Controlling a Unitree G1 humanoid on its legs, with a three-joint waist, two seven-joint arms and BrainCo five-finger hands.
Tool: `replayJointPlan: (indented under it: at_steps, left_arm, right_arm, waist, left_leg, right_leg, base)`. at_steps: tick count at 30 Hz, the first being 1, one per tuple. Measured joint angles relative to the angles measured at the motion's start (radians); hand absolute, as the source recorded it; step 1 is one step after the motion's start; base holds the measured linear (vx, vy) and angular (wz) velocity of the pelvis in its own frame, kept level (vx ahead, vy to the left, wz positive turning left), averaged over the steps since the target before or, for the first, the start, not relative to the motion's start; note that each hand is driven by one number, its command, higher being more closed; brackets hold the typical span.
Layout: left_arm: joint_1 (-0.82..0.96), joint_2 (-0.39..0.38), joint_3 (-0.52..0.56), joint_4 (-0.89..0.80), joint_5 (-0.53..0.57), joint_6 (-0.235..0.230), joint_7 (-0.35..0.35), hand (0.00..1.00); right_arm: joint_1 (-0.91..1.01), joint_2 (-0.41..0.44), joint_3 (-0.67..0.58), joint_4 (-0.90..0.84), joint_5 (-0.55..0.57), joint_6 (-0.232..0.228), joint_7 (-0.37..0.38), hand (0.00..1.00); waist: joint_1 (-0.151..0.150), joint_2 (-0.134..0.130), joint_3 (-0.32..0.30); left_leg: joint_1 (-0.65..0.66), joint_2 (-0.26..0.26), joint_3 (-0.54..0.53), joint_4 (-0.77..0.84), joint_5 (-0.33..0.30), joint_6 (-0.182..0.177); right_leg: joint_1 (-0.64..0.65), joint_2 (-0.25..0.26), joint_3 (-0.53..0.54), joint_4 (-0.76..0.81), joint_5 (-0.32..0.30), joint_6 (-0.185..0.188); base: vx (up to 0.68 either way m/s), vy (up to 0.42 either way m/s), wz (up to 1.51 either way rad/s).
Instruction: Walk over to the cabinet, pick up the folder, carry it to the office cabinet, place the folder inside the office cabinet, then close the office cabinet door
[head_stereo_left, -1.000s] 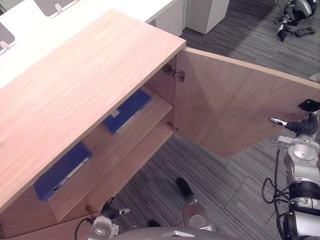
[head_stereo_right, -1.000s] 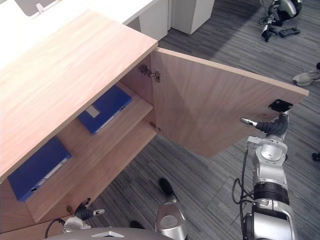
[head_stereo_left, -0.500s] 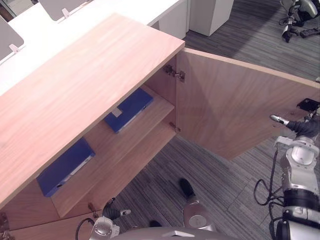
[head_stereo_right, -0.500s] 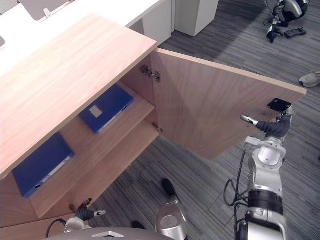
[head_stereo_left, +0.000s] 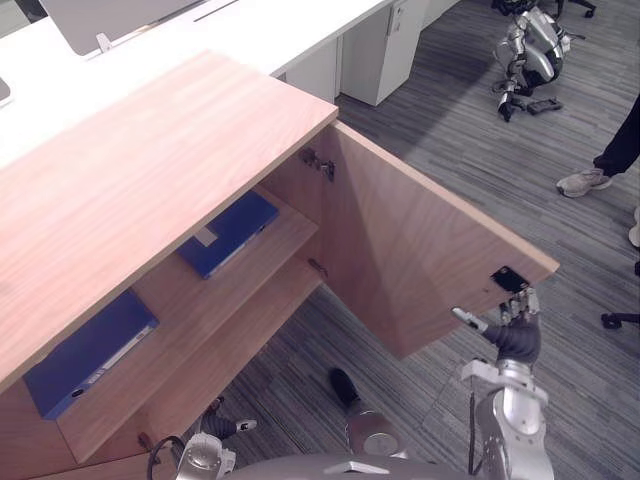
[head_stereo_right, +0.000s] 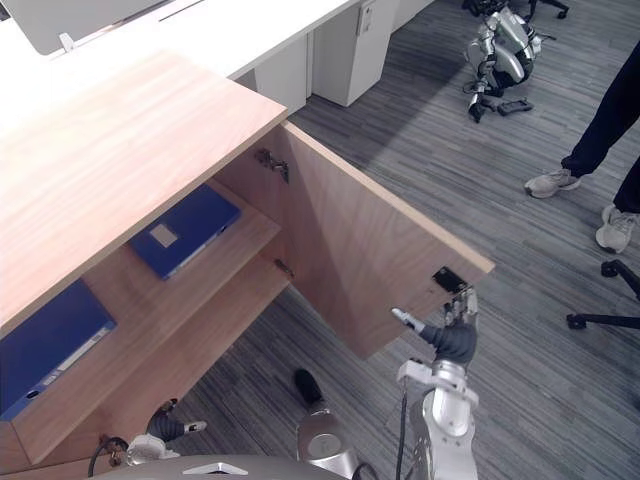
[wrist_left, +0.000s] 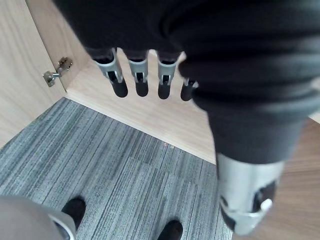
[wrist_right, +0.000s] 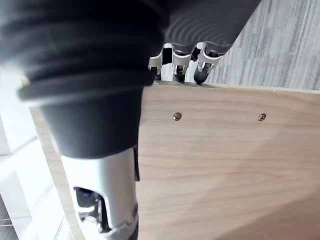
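Grey ribbed carpet (head_stereo_left: 570, 270) runs under everything. On it stands the office cabinet (head_stereo_left: 150, 170), a long low box of pale wood-grain board with a flat top. Its door (head_stereo_left: 400, 260), a plain slab of the same board, stands swung wide on small metal hinges, the upper one (head_stereo_left: 318, 163) at the cabinet's right end.

Inside, a single shelf (head_stereo_left: 170, 300) carries two flat blue folders. One (head_stereo_left: 228, 232) lies at the shelf's hinge end and the other (head_stereo_left: 90, 352) at its left end, both with their long sides running parallel to the shelf's front edge. Which is the task's folder I cannot tell. Neither hand carries one, so I'd judge only the door is left.

The right hand (head_stereo_left: 512, 338) is at the door's free corner. Its fingers (head_stereo_left: 518, 303) reach straight up along the edge beside a black catch plate (head_stereo_left: 508, 281), the thumb sticks out, and it grips nothing. The opening lies to its left, a full door's width off, so the push must sweep leftward round the hinges.

The left hand (head_stereo_left: 216, 428) hangs low by the cabinet's bottom edge, fingers relaxed and empty, well apart from the door. A person's shoe (head_stereo_left: 585, 181) rests on the carpet beyond.
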Motion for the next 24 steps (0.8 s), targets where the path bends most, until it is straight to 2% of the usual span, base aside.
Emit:
replayJointPlan:
  at_steps: [2,5,8,11,13,16,22,24]
  left_arm:
    - [0.000,-0.001,0.000,0.000,0.006,0.006,0.001,0.00]
    - [0.001,-0.004,-0.001,0.002,0.025,0.013,0.001,0.00]
    - [-0.003,-0.004,-0.002,0.022,0.032,0.013,0.001,0.00]
    - [-0.009,-0.002,-0.002,0.030,0.045,0.015,0.001,0.00]
    - [-0.010,0.006,-0.003,0.037,0.045,0.016,0.001,0.00]
    - [-0.014,0.007,-0.008,0.041,0.044,0.023,0.001,0.00]
    - [-0.038,0.027,-0.018,0.064,0.044,0.031,0.003,0.00]
    - [-0.040,0.040,-0.018,0.071,0.044,0.036,0.003,0.00]
  right_arm:
    - [0.046,0.001,0.031,-0.028,0.000,0.000,0.021,0.00]
    - [0.120,-0.002,0.097,-0.071,-0.010,0.004,0.034,0.00]
    - [0.192,-0.003,0.159,-0.109,-0.047,0.016,0.037,0.00]
    - [0.248,-0.005,0.197,-0.145,-0.071,0.040,0.050,0.00]
    - [0.286,-0.008,0.224,-0.152,-0.094,0.053,0.061,0.00]
    - [0.310,-0.005,0.237,-0.152,-0.109,0.071,0.061,0.00]
    - [0.317,-0.007,0.239,-0.152,-0.111,0.103,0.060,0.00]
    - [0.316,-0.006,0.242,-0.151,-0.111,0.116,0.060,0.00]
  waist:
    - [0.003,-0.001,0.000]
    - [0.015,-0.010,-0.008]
    - [0.021,-0.023,-0.020]
    - [0.021,-0.037,-0.028]
    - [0.025,-0.067,-0.036]
    - [0.032,-0.091,-0.041]
    - [0.035,-0.112,-0.049]
    - [0.046,-0.125,-0.050]
  left_leg:
    - [0.000,0.004,-0.001,0.014,-0.006,-0.001]
    - [-0.003,0.006,-0.003,0.014,-0.012,-0.009]
    - [-0.003,0.006,-0.021,0.014,-0.011,-0.009]
    - [-0.008,0.002,-0.069,0.014,-0.006,-0.003]
    - [-0.017,0.000,-0.104,0.014,0.003,-0.003]
    - [-0.018,-0.004,-0.134,0.016,0.010,0.002]
    - [-0.033,-0.015,-0.186,0.016,0.020,0.017]
    - [-0.043,-0.015,-0.209,0.014,0.031,0.017]
  right_leg:
    - [0.007,-0.001,-0.006,0.003,0.000,-0.010]
    - [0.010,-0.007,-0.032,0.005,-0.009,-0.046]
    - [0.011,-0.011,-0.060,0.012,-0.005,-0.055]
    - [0.021,-0.021,-0.096,0.019,-0.006,-0.053]
    - [0.028,-0.030,-0.126,0.022,-0.010,-0.048]
    - [0.043,-0.040,-0.152,0.025,-0.013,-0.044]
    - [0.050,-0.061,-0.201,0.038,-0.029,-0.025]
    - [0.051,-0.061,-0.207,0.038,-0.036,-0.015]
  base:
    - [-0.09,-0.061,-0.02]
    - [-0.06,-0.040,-0.06]
    - [-0.03,-0.039,0.07]
    - [-0.03,-0.024,0.29]
    - [-0.03,-0.021,0.41]
    - [-0.04,-0.010,0.33]
    - [-0.05,-0.008,0.27]
    - [-0.05,-0.031,0.23]
